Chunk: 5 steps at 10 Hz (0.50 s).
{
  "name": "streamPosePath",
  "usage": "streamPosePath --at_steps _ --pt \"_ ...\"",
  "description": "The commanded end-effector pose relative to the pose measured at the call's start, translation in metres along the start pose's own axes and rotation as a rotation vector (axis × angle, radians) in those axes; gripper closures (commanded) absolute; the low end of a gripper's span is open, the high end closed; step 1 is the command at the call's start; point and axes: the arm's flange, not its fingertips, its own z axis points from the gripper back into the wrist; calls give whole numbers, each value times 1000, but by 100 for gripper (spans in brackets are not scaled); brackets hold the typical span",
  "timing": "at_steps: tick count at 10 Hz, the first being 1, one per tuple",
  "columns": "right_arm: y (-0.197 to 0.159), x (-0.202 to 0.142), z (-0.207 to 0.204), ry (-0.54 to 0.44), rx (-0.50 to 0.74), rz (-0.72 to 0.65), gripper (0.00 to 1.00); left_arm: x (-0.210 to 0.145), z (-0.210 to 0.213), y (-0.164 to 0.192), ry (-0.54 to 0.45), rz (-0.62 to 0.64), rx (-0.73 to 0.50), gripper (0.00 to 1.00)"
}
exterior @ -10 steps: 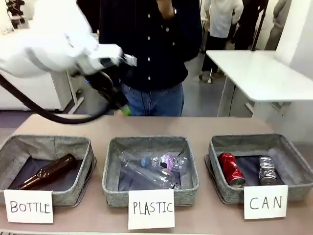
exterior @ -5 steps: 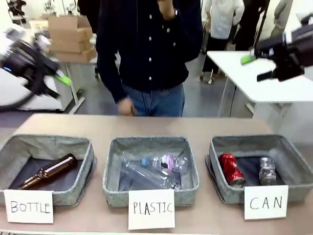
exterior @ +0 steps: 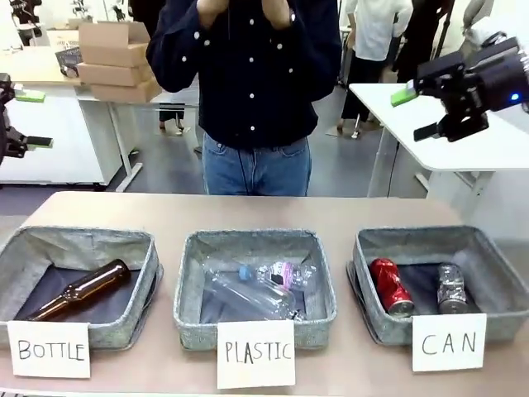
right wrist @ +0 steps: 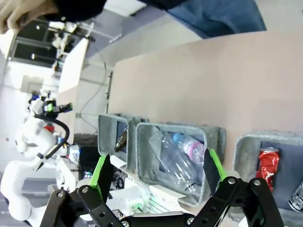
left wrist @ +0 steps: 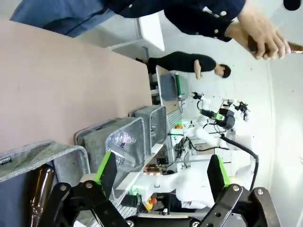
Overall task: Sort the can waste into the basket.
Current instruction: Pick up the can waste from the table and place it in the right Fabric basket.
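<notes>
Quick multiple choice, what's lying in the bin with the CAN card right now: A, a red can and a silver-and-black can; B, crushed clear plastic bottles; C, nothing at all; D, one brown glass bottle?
A: the red can and the silver-and-black can lie side by side inside the CAN basket.

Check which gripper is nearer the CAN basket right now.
Right. The right gripper hangs open above the CAN basket, raised over the table's right end. The left gripper is open too, off the far left edge, beyond the BOTTLE basket.
</notes>
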Motion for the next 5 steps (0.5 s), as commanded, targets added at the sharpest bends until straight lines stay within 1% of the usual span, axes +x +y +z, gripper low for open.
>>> streamPosePath --at_steps 1,5 --pt "6 -7 3 -50 8 26 0 7 -5 -11 71 -2 52 0" --pt "6 -7 3 -50 8 26 0 7 -5 -11 71 -2 52 0"
